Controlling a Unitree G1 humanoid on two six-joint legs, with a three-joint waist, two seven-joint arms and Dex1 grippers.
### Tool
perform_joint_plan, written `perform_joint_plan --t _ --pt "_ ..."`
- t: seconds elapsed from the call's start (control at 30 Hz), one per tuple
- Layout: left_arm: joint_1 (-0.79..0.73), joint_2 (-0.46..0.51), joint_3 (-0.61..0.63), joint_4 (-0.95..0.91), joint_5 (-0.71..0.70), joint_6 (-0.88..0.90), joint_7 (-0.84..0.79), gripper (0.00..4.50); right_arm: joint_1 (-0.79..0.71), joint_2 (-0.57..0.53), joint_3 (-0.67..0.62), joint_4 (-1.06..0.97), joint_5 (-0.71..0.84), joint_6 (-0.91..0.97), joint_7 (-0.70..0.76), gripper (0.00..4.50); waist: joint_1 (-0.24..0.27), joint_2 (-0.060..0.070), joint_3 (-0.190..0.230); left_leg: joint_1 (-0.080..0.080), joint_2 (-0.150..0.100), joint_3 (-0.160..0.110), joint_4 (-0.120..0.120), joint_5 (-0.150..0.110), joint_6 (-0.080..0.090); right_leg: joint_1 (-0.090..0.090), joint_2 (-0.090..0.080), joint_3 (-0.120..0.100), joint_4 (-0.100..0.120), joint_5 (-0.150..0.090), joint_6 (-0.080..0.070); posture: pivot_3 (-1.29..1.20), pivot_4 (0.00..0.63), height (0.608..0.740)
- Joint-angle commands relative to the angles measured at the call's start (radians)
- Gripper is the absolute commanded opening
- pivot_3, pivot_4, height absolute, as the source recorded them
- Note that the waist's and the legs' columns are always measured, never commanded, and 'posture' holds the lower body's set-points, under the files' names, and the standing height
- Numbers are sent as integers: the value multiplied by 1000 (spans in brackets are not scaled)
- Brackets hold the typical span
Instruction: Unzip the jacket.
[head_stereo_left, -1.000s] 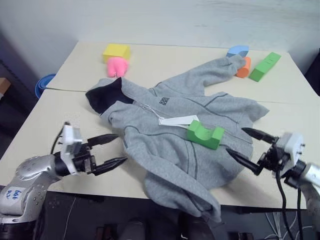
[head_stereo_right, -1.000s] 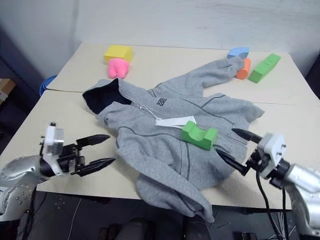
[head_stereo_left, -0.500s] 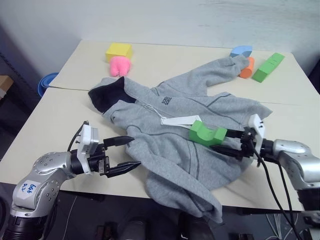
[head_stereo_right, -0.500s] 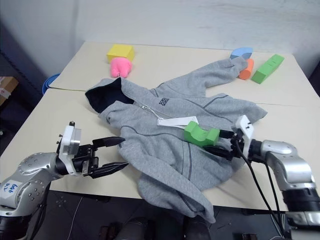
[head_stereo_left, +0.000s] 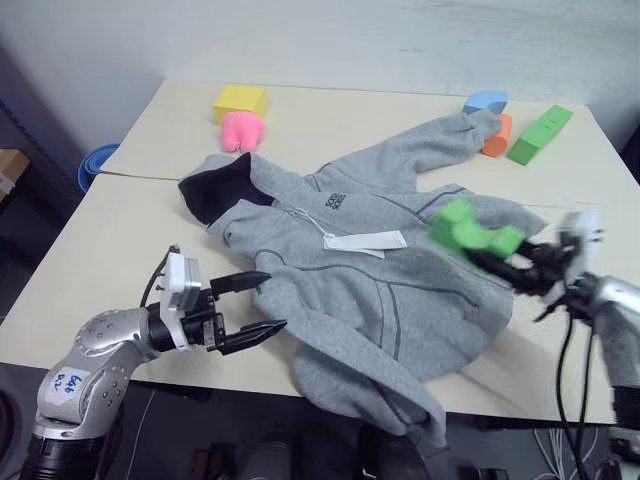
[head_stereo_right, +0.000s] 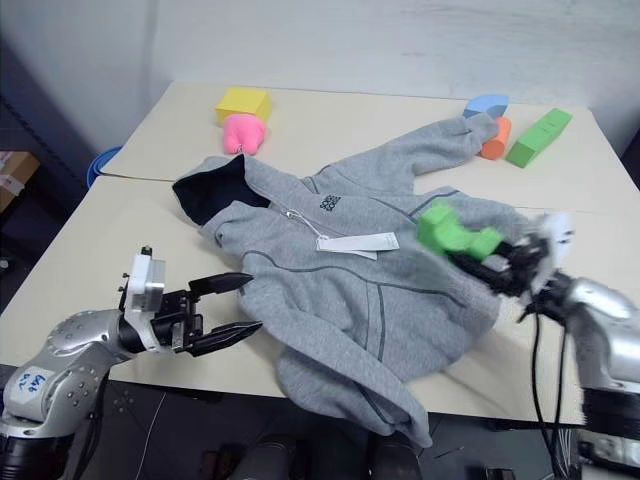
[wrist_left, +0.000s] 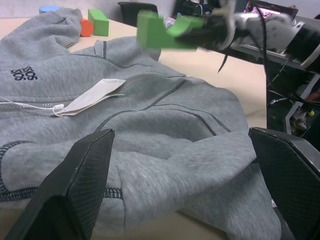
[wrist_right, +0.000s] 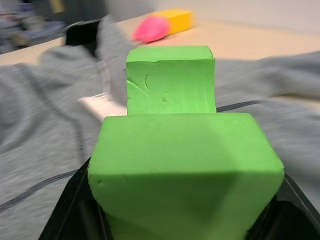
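Now the right gripper (head_stereo_left: 515, 268) holds a green block (head_stereo_left: 470, 227) between its fingers above the jacket (head_stereo_left: 370, 270). Meanwhile the left gripper (head_stereo_left: 258, 303) has its fingers spread wide beside the jacket's near edge on the desk (head_stereo_left: 120, 230).

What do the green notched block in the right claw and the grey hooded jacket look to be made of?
Green notched block: probably soft foam, with a matte surface and small dents and creases on its face. Light grey hooded zip-up jacket: seemingly soft fleece-type knit, heathered, matte, lying in limp folds with dark stitched seams. Its white tag looks like thin card or paper.
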Motion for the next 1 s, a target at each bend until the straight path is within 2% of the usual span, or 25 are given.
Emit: perform_joint_plan --t 0.03,0.1,0.17,0.33,0.4,0.43,0.53,0.57,0.67,0.73,0.8,0.87,1.0 --pt "-10 -11 -2 -15 15 -35 6 4500 52 -110 -111 127 -179 -74 -197 2480 1 0 0 0 0 0 0 0 0 0 0 0 0 0 0 0 150 740" --pt "-27 -18 -15 5 31 -51 3 4500 38 -134 -107 240 -289 -137 -342 2480 -3 0 0 0 -1 1 0 0 0 0 0 1 0 0 0 0 150 740" --pt "-49 -25 -23 25 44 -65 0 4500 0 -123 -107 335 -333 -187 -441 2480 -5 0 0 1 0 2 0 0 0 0 0 1 0 0 0 0 150 740" --pt "-122 -40 -40 94 75 -105 -14 4500 -119 -88 -55 590 -386 -360 -494 2480 -32 3 0 2 1 5 -1 0 0 -1 1 2 1 0 0 0 150 740" --pt "-144 -34 -41 124 86 -116 -26 4500 -171 -100 -51 690 -393 -416 -492 3183 -35 3 0 2 1 6 -1 0 0 -1 2 1 1 0 0 0 150 740" --pt "-149 -31 -41 134 91 -122 -30 4500 -186 -110 -46 728 -399 -445 -489 3367 -35 5 1 2 2 6 -1 0 0 -1 2 1 1 0 0 0 150 740" --pt "-154 -15 -20 172 107 -139 -40 4500 -205 -152 -49 785 -405 -510 -465 4443 -32 6 1 2 2 5 -1 0 0 -1 2 2 1 0 0 0 150 740" --pt "-150 -3 -8 184 108 -145 -50 4500 -200 -164 -61 772 -396 -542 -447 4443 -28 6 1 1 1 5 -1 0 0 -1 2 2 0 0 0 0 150 740" --pt "-128 46 39 223 124 -168 -68 4500 -159 -175 -103 666 -332 -617 -351 4443 -28 7 2 0 1 4 -1 0 0 -1 1 2 0 0 0 0 150 740" --pt "-114 82 78 263 142 -200 -81 4500 -109 -146 -126 507 -216 -573 -225 4443 -28 7 2 0 1 3 -1 0 0 -1 1 2 -1 0 0 0 150 740" --pt "-101 127 106 322 177 -257 -113 4500 10 -127 -91 239 -78 -452 -64 4443 -28 7 2 1 2 3 -2 0 0 -1 2 2 0 0 0 0 150 740" --pt "-95 172 90 395 261 -376 -153 4500 139 -140 -27 -17 31 -291 25 4443 -27 7 2 2 3 3 -2 0 -1 0 3 2 -1 0 0 0 150 740" --pt "-159 182 18 504 376 -550 -177 4500 273 -134 118 -422 196 -31 3 4443 -22 7 2 2 2 2 -2 -1 -1 0 1 2 0 0 0 0 150 740"
